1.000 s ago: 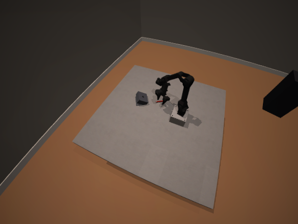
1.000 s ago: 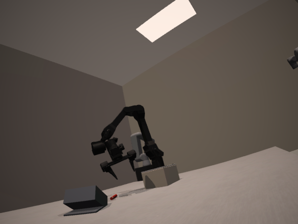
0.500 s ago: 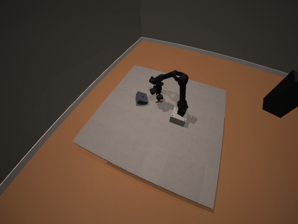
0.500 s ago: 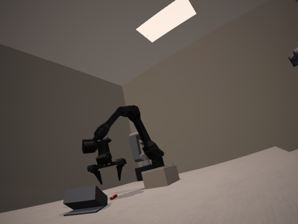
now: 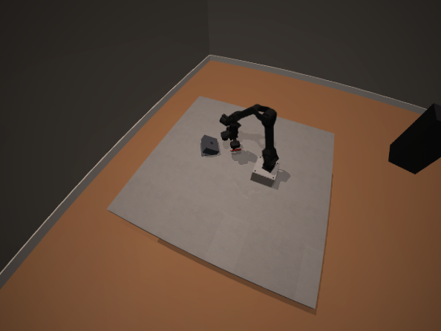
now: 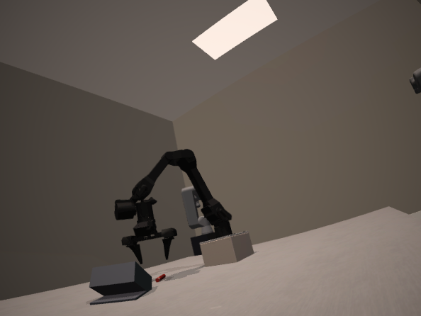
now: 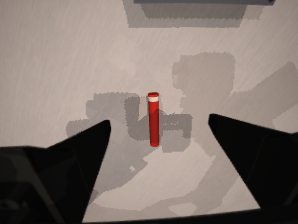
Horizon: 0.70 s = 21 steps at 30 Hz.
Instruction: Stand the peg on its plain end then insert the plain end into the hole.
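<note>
The red peg lies flat on the table. In the wrist view its white-banded end points up the frame, toward the panel, and its plain end points down the frame. My gripper is open and empty, pointing down above the peg, with a finger on either side of it in the wrist view. The dark sloped panel stands just beyond the peg. Its hole shows as a small dark spot in the top view; it is hidden in the exterior view.
The arm's pale base block stands on the other side of the peg from the panel. A large black box is at the far right in the top view. A grey robot-like shape shows behind the arm in the exterior view.
</note>
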### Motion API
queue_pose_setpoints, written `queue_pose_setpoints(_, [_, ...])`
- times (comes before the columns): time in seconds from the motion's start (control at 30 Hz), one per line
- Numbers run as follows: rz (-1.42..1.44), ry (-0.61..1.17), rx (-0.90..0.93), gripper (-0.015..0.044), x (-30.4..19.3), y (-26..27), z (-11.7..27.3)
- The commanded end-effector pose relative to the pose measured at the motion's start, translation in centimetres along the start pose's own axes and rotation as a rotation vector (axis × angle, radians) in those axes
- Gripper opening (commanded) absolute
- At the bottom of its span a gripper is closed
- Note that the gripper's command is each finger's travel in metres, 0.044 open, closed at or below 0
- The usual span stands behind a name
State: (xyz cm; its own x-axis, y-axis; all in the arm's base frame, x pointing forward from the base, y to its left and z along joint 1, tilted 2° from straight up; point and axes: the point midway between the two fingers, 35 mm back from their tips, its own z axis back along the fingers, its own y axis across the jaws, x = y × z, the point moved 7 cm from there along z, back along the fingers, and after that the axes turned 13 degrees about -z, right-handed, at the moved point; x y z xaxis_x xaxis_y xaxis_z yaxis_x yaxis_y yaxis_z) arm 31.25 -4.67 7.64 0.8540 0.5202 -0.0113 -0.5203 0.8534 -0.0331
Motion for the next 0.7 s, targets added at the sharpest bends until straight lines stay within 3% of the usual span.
queue_pose_setpoints(0.0, [-0.006, 0.007, -0.001, 0.0440, -0.1, 0.0, -0.7])
queue_pose_setpoints(0.67, [-0.006, 0.008, -0.001, 0.0440, -0.1, 0.0, -3.9])
